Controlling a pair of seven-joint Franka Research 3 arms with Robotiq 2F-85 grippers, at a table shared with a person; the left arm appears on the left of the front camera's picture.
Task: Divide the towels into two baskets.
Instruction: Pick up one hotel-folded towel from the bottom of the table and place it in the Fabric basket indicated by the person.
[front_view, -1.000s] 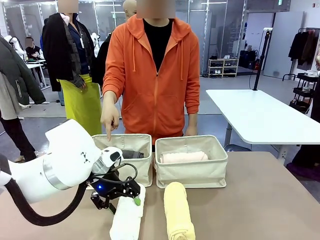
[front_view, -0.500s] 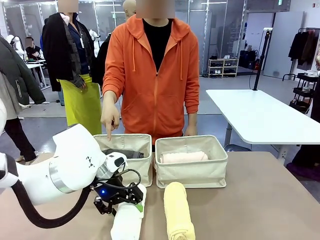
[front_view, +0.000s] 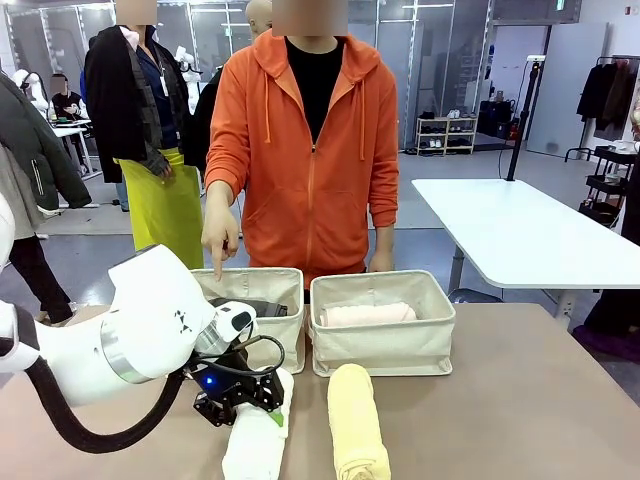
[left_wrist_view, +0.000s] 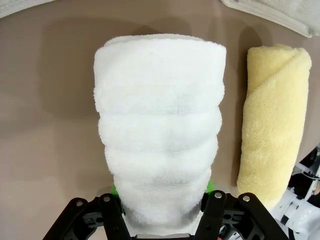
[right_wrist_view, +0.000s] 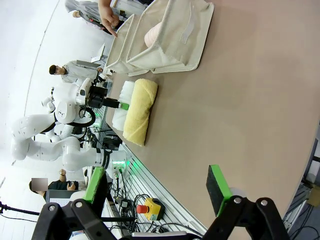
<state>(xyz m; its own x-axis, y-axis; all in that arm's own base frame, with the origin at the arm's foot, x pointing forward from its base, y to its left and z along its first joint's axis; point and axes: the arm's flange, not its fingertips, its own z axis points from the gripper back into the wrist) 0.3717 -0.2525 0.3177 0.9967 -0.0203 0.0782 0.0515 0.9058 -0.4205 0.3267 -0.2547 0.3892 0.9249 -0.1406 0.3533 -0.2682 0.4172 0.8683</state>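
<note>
The white towel (front_view: 255, 440) lies on the table in front of the left basket (front_view: 275, 340). My left gripper (front_view: 247, 393) is shut on its middle. In the left wrist view the green pads (left_wrist_view: 116, 190) squeeze the white towel (left_wrist_view: 160, 125) from both sides. Beside it lies the pale yellow towel (front_view: 358, 425), also seen as (left_wrist_view: 272, 120). A dark grey towel (front_view: 252, 306) sits in the left basket, a pink towel (front_view: 366, 314) in the right basket (front_view: 385, 345). My right gripper (right_wrist_view: 157, 185) hangs open above the table, far from the yellow towel (right_wrist_view: 137, 110).
A person in an orange hoodie stands behind the baskets, one hand (front_view: 218, 243) pointing down at the left basket. A second white table (front_view: 520, 230) stands at the back right. Bare tabletop (front_view: 520, 400) lies to the right of the yellow towel.
My left gripper has come down onto the white towel's middle and closed on it, pinching the roll. The person's hand and the other towels have not moved.
</note>
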